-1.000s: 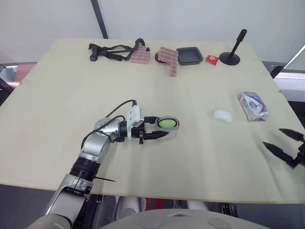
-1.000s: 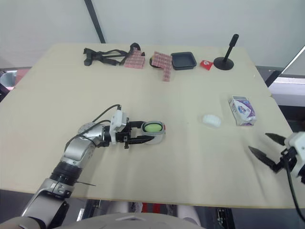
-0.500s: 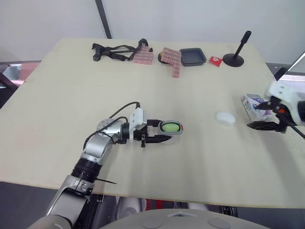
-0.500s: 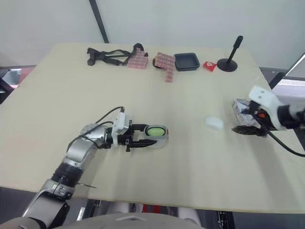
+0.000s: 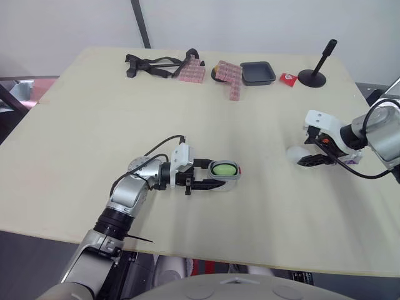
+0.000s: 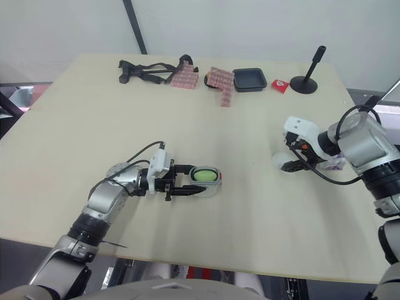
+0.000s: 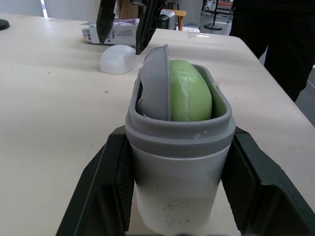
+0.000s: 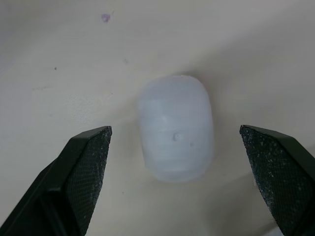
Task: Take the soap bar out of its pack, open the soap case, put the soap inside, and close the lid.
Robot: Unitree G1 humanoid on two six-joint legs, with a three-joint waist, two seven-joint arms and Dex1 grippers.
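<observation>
A grey soap case (image 5: 225,170) stands upright in my left gripper with a green soap bar (image 7: 189,93) inside, beside a grey inner plate (image 7: 155,83). My left gripper (image 5: 215,174) is shut on the case, one finger on each side of its pale body. To the right sits a white rounded lid (image 5: 292,152). My right gripper (image 5: 302,152) hovers over it, open, with its fingers (image 8: 83,167) either side of the lid (image 8: 176,133) and not touching it. The white and purple soap pack (image 6: 335,165) lies just behind my right arm, mostly hidden.
Along the far edge stand a black strap tool (image 5: 153,64), pink checkered blocks (image 5: 230,78), a black tray (image 5: 257,72), a red packet (image 5: 288,77) and a black post on a round base (image 5: 317,65). A person's dark trousers (image 7: 278,39) are beyond the table.
My right arm has swung from the near right edge of the table up and inward, and now sits over the white lid. The left gripper and case have stayed put. The camera shifted slightly.
</observation>
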